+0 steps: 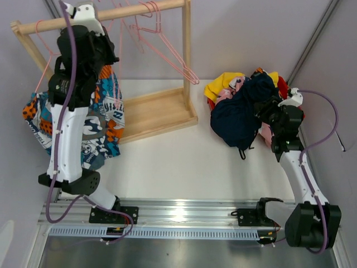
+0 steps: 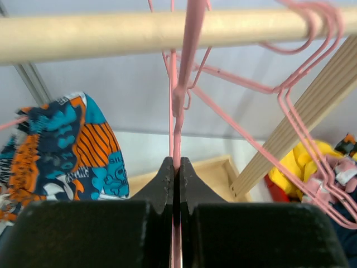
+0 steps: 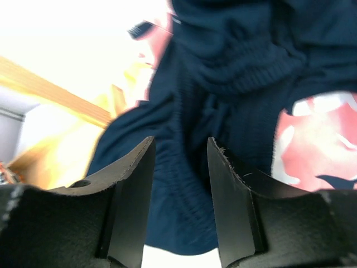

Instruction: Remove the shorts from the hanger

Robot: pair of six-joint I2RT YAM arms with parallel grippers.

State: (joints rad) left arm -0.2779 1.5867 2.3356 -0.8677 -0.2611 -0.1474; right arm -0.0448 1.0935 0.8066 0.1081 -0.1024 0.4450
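Observation:
Blue-orange-white patterned shorts (image 1: pixel 106 120) (image 2: pixel 67 151) hang at the left end of the wooden rail (image 1: pixel 125 11) (image 2: pixel 111 33), partly hidden behind my left arm. My left gripper (image 1: pixel 103 53) (image 2: pixel 175 164) is raised to the rail and shut on the thin wire of a pink hanger (image 2: pixel 178 106). Navy shorts (image 1: pixel 237 120) (image 3: pixel 223 67) lie on top of a pile at the right. My right gripper (image 1: pixel 266 109) (image 3: pixel 179 142) is open just over the navy cloth, which shows between its fingers without being pinched.
Bare pink hangers (image 1: pixel 162 39) (image 2: pixel 312 139) hang at the rail's right end. The rack's wooden base (image 1: pixel 156 114) lies on the white table. The pile also holds yellow shorts (image 1: pixel 220 84) and pink patterned shorts (image 3: pixel 318 145). A wall stands close on the right.

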